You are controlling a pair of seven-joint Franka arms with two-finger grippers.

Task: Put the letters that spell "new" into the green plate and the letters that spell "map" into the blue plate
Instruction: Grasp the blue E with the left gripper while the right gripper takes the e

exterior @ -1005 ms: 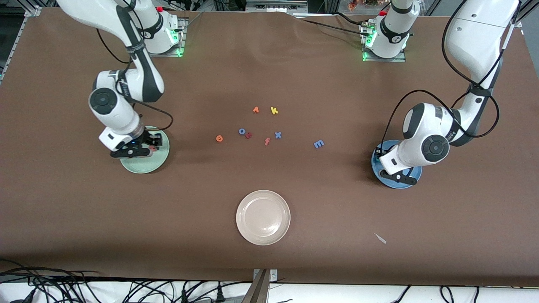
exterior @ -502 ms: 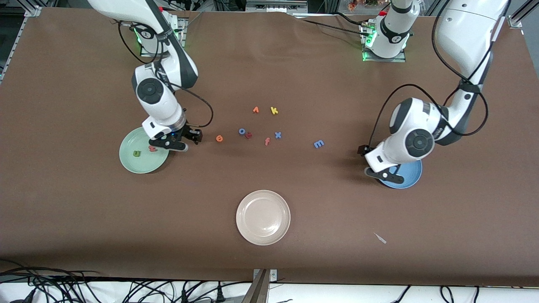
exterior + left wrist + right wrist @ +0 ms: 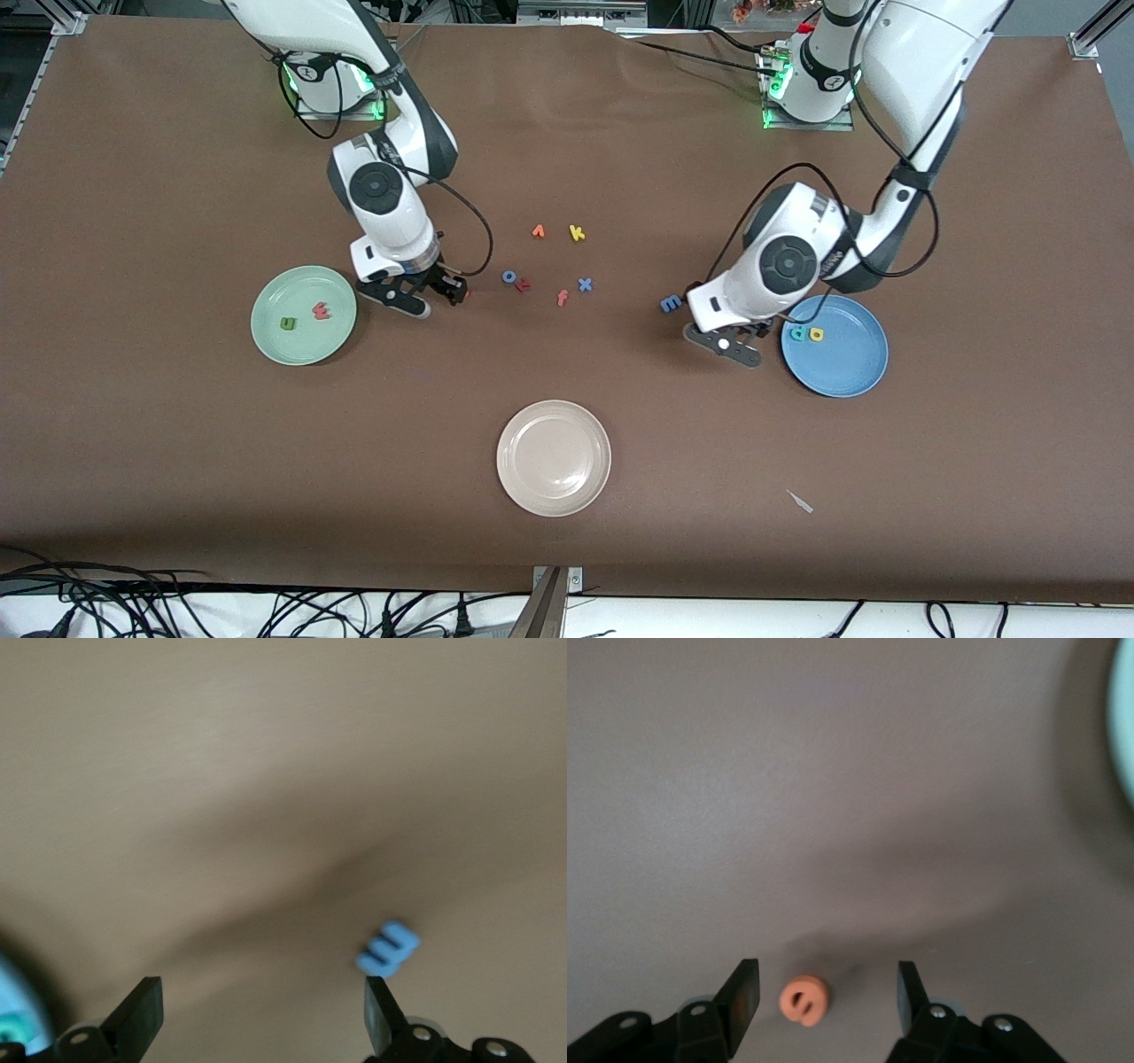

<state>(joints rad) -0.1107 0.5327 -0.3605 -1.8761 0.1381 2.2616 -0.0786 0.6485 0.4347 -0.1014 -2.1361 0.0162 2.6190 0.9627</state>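
Note:
The green plate (image 3: 301, 344) holds the green n (image 3: 288, 323) and the red w (image 3: 320, 310). My right gripper (image 3: 431, 296) hangs open just off that plate toward the table's middle. In the right wrist view the orange e (image 3: 803, 1001) lies on the table between its fingertips (image 3: 827, 1001), closer to one finger. The blue plate (image 3: 842, 368) holds the teal p (image 3: 798, 333) and the yellow a (image 3: 816, 334). My left gripper (image 3: 725, 342) is open and empty beside that plate. The blue m (image 3: 671, 304) lies just off one fingertip (image 3: 388, 948).
A cream plate (image 3: 554, 478) sits nearer the front camera at mid-table. Spare letters cluster at the middle: orange v (image 3: 538, 231), yellow k (image 3: 577, 233), blue o (image 3: 509, 276), orange f (image 3: 562, 298), blue x (image 3: 585, 284). A small pale scrap (image 3: 800, 501) lies near the front edge.
Both arms swung from over their plates toward the table's middle. The left gripper opened. The w now lies in the green plate, the p and a in the blue plate.

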